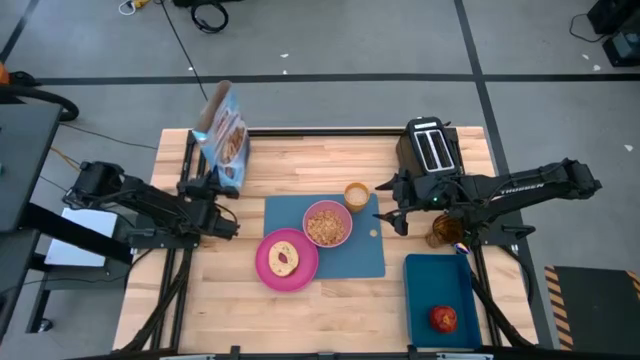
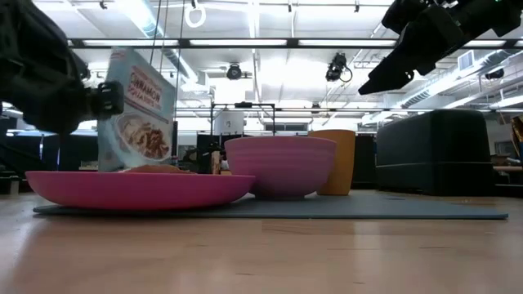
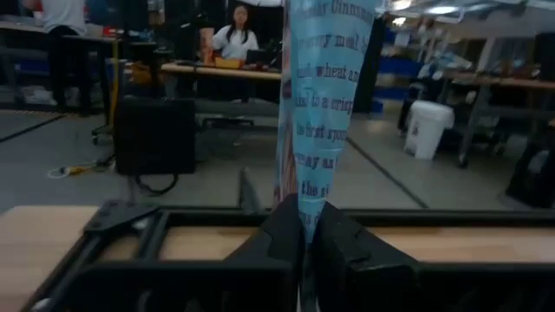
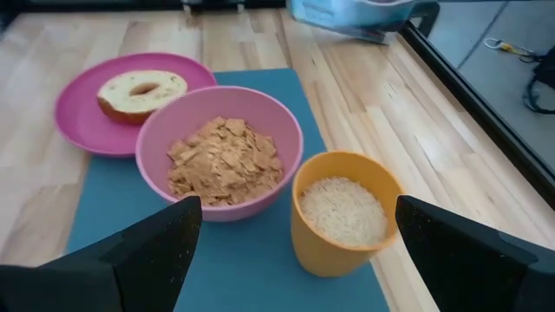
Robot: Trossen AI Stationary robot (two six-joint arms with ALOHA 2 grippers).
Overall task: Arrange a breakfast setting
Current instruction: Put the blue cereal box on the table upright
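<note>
On the blue mat (image 1: 370,262) stand a pink bowl (image 1: 327,223) of cereal and an amber cup (image 1: 356,195). A pink plate (image 1: 300,275) with a bagel (image 1: 284,259) overlaps the mat's near left corner. A red apple (image 1: 444,318) lies on a darker blue tray (image 1: 425,290). My left gripper (image 1: 224,186) is shut on a blue cereal bag (image 1: 222,135) at the table's far left. My right gripper (image 1: 393,215) hovers open above the mat's right edge, near the cup (image 4: 342,212). The spoon does not show. My left gripper pinches the cereal bag's lower part (image 3: 305,212) between its two fingers (image 3: 347,251). They come in level from the table's near side. The bag stands upright above them, narrow side toward the wrist camera. I cannot tell whether its bottom rests on the table.
A black toaster (image 1: 430,148) stands at the far right, just beyond my right arm. A brownish object (image 1: 445,232) sits under that arm, beside the tray. Bare wood lies along the near edge and between the bag and the toaster.
</note>
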